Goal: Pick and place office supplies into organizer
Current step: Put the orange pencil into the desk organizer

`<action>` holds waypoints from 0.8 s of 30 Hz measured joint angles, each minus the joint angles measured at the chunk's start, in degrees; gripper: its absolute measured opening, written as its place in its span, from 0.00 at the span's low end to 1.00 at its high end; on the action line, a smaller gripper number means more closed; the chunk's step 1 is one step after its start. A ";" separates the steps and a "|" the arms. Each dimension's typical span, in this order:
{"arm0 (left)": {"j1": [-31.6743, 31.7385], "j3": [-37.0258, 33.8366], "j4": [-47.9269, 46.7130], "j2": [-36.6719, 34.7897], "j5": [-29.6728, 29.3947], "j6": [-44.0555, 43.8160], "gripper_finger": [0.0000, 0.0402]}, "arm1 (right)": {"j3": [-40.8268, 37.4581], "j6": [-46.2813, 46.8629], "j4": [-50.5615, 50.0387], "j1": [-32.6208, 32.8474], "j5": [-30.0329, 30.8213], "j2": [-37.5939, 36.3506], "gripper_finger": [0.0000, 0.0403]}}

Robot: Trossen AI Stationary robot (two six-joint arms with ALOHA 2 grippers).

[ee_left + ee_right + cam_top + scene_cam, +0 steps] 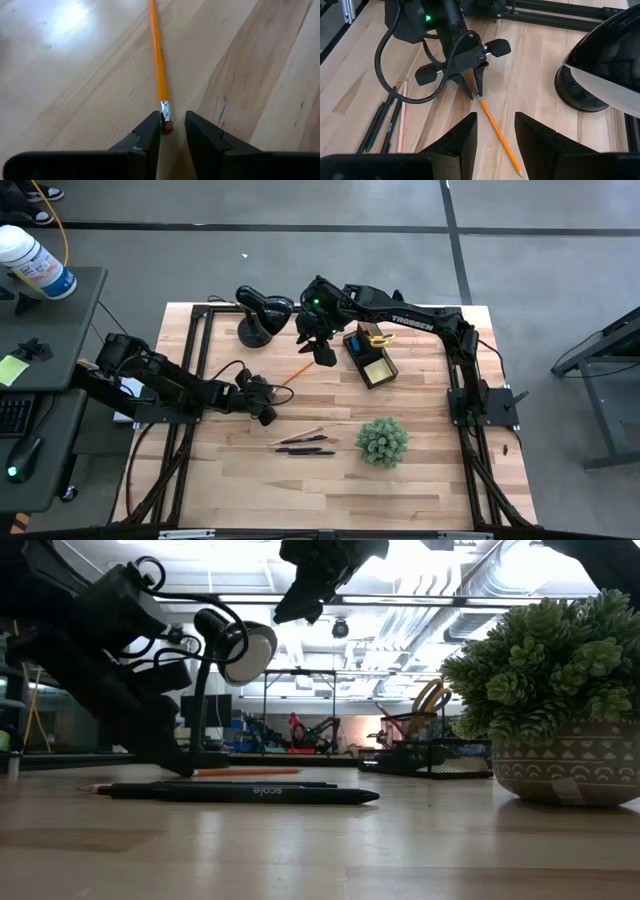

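On the black pen [245, 794]: "scale".

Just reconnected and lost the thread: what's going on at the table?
The left gripper is down on the wooden table, fingers either side of the eraser end of the orange pencil, not closed yet. The right gripper hovers open above, near the black organizer. Black pens lie loose.

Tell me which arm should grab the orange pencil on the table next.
Left. The left end effector is down at the table with its open fingers either side of the orange pencil at its eraser end. The right end effector hangs open above the pencil's tip end, raised off the table.
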 joint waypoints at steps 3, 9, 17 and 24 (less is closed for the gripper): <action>0.03 0.13 -1.96 -0.10 0.89 -1.55 0.17 | 0.00 0.00 0.00 0.00 0.11 0.00 0.32; -0.07 0.13 -2.31 -0.15 1.51 -1.61 0.02 | 0.00 -0.02 0.00 0.00 0.17 0.00 0.32; -0.05 -0.19 -0.92 -0.31 1.87 -1.48 0.01 | 0.00 -0.23 0.01 0.00 1.22 0.00 0.32; -0.04 -0.39 2.83 -0.66 2.13 -1.39 0.00 | -0.02 -1.10 -1.33 -0.91 3.82 -0.86 0.32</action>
